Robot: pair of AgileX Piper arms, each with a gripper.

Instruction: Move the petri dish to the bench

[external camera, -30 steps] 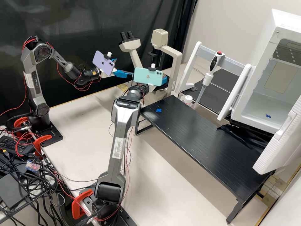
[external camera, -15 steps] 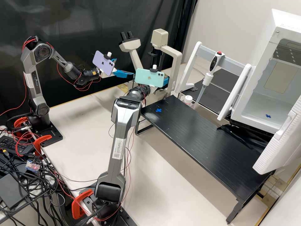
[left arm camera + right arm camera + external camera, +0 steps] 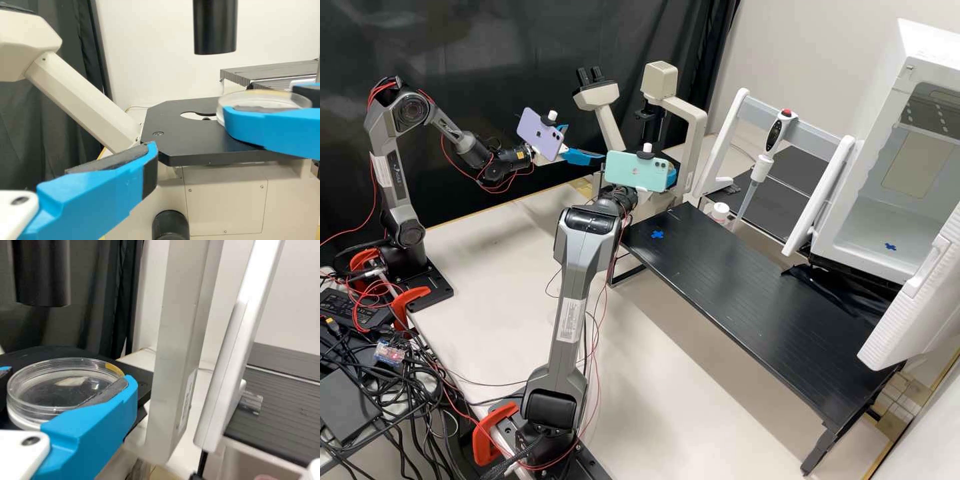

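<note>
- High view: over the last second, the foreground arm, the right one, has shifted a little toward the near side, carrying the phone [image 3: 637,171] on its wrist slightly toward the desk [image 3: 747,293]; the other arm has kept its place.
- In the right wrist view, the right gripper [image 3: 67,380] grasps the clear petri dish [image 3: 37,402] by its sides, and the dish lies roughly level between the two fingers.
- In both wrist views the dish is at the black stage [image 3: 190,142] of the microscope; I cannot tell whether its underside touches the stage.
- The left gripper [image 3: 581,142] is released, its fingers parted with nothing between them, beside the microscope.
- That small shift probably means the grip is made and the dish is starting to come away from the stage, so the pick looks done and the carry has just begun.
- Next, I judge, the dish has to clear the stage and the microscope's upright [image 3: 182,335], then go down on the desk, perhaps on the blue cross [image 3: 657,235].
- Risk: a tilt, or a knock against the upright, could loosen this side grip on smooth, rigid walls; a slow, level path seems wise.
</note>
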